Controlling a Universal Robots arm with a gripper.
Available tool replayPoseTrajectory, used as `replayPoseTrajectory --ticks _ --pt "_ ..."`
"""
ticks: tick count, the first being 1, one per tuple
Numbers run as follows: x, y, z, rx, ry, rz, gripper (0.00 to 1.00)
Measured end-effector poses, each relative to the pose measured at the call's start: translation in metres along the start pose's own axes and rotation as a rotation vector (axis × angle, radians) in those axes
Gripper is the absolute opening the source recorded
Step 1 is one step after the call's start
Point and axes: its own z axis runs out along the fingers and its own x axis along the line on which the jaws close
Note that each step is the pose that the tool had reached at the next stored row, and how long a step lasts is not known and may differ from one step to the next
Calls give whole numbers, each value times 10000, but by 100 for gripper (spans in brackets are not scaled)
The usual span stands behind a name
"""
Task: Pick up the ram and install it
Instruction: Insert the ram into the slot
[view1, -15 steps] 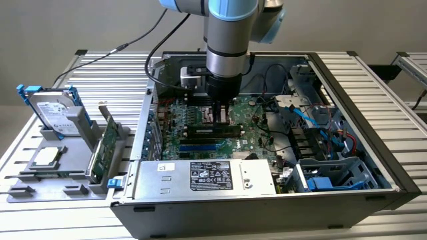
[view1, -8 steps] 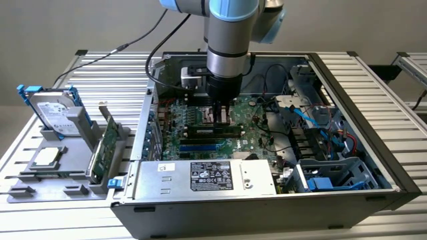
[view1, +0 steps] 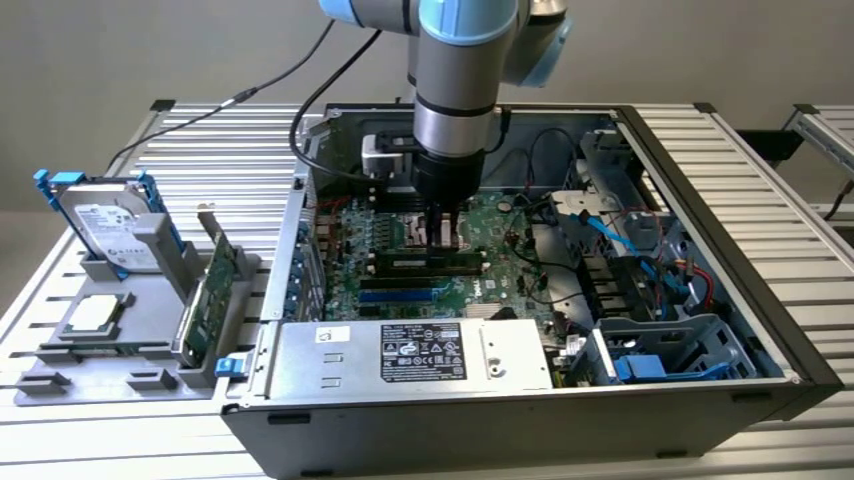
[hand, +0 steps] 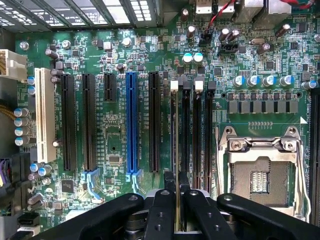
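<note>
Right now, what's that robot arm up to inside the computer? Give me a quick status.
Gripper shut on the ram, held edge-on. Ram down in a memory slot on the motherboard. Nothing in the way there.

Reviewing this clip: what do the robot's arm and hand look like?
The arm is a silver-grey metal tube with a light blue joint cap at the top and a black wrist section. A black cable runs alongside. The hand is matte black with angular fingers and round fasteners.

From my station, the ram (hand: 177, 150) shows edge-on beside the processor socket (hand: 260, 170), its chips and label hidden; its near end is covered by the gripper (hand: 177, 200) fingers.
</note>
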Motion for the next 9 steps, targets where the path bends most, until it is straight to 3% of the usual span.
replayPoseTrajectory --ticks 8,9 --pt "-1 0 9 -7 -2 33 15" --pt "-1 1 8 -7 -4 33 21"
